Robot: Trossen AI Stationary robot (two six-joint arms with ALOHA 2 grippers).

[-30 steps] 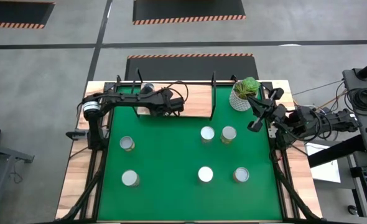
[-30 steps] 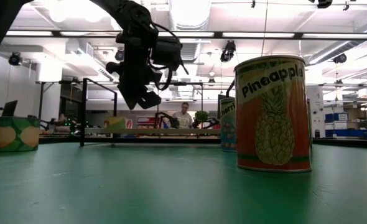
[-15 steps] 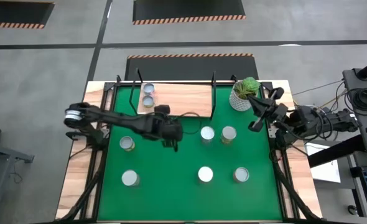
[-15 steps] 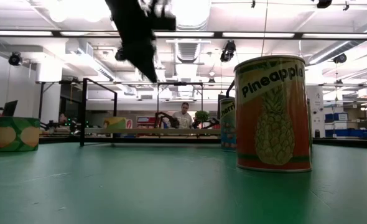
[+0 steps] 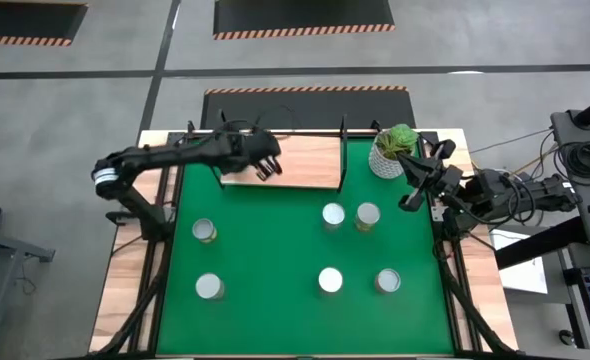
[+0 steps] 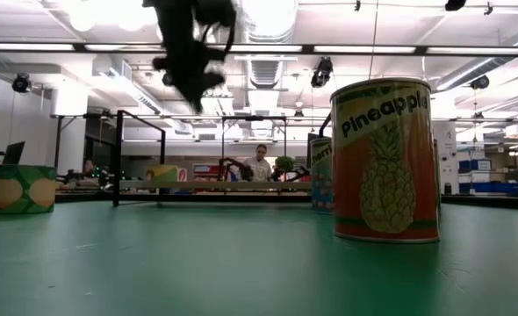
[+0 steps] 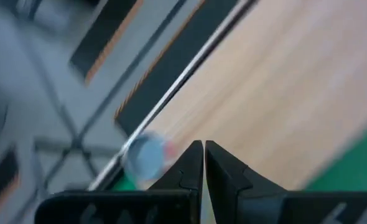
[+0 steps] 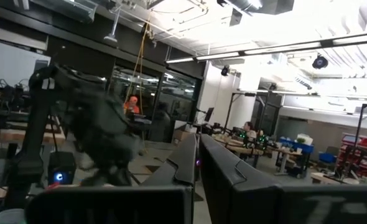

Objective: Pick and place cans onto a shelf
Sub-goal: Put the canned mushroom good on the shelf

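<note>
Several cans with silver tops stand on the green mat: two at the left [image 5: 204, 231], [image 5: 208, 287], a pair right of centre [image 5: 333, 214], and two near the front [image 5: 330, 281]. The shelf [image 5: 305, 160], a light-wood board with black uprights, lies along the mat's far edge. My left gripper [image 5: 268, 166] hovers shut and empty above the shelf's left half. In its wrist view a blurred can [image 7: 143, 155] stands on the board beyond the shut fingertips [image 7: 203, 148]. My right gripper [image 5: 411, 197] waits shut at the right edge, tipped up toward the room [image 8: 196, 140].
A white pot with a green plant [image 5: 393, 150] stands at the shelf's right end, close to my right arm. In the low view a pineapple can [image 6: 386, 162] looms at the right and another can [image 6: 22, 189] sits at the left. Open mat lies in the middle.
My left gripper, shut throughout, has swung from the shelf out over the mat's middle, then back toward the far edge, and has risen. It now hangs higher above the shelf's left half. The cans on the mat have kept their places.
</note>
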